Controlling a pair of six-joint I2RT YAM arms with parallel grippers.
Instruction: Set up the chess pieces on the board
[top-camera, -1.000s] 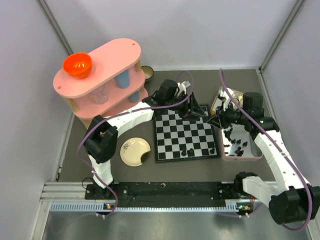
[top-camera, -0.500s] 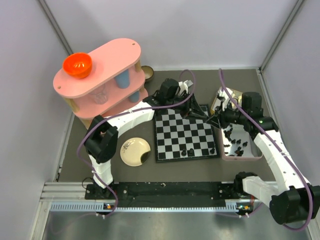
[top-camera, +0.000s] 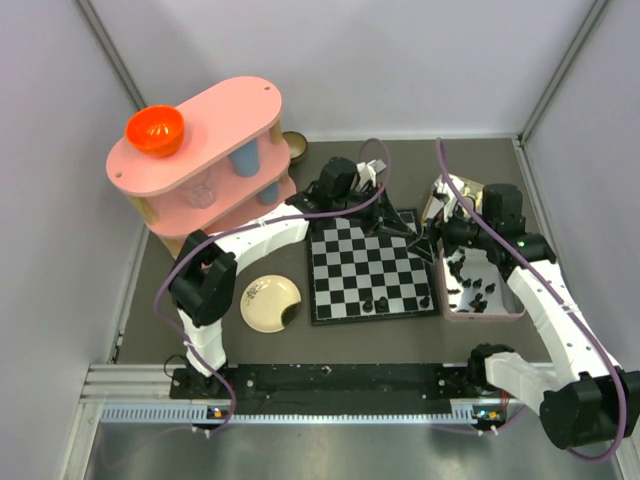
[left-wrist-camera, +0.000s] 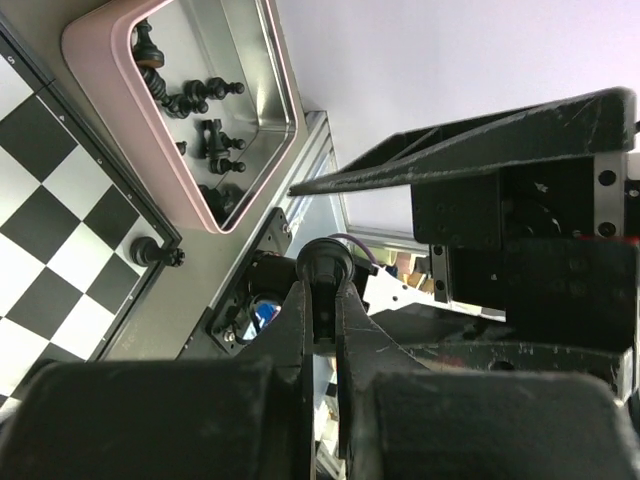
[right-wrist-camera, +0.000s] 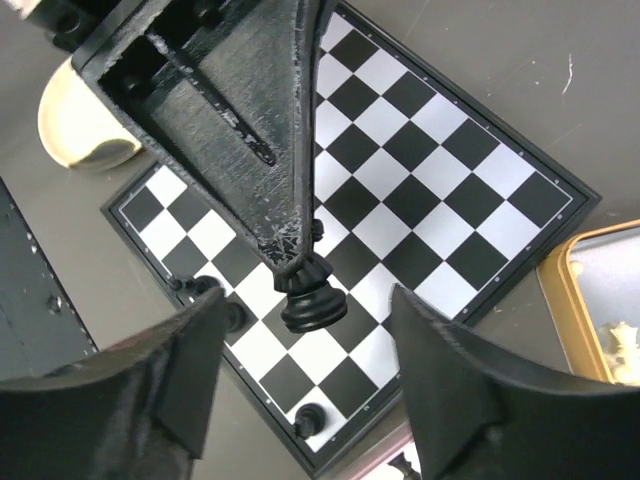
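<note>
Item: one black piece (left-wrist-camera: 323, 261), pinched at the very tips of the left gripper (left-wrist-camera: 322, 292), whose jaws are closed on it. It is held in the air above the far right corner of the board (top-camera: 370, 265). The right gripper (right-wrist-camera: 306, 298) has its jaws apart on either side of the same piece, apparently not touching it. Risks: the hold is shallow and the piece glossy, so it may pivot or drop. A fall could topple the standing pieces (right-wrist-camera: 235, 315) on the near rows. The two grippers sit close and may knock together on parting. Surroundings: a tray (top-camera: 483, 317) of loose black men lies just right of the board. A gold tray (right-wrist-camera: 605, 285) lies beyond it, probably holding white men. A plate (top-camera: 262, 300) lies left of the board, and a pink shelf (top-camera: 200, 150) with an orange bowl (top-camera: 154, 130) stands far left. In the way: only the right gripper's fingers flanking the piece.
</note>
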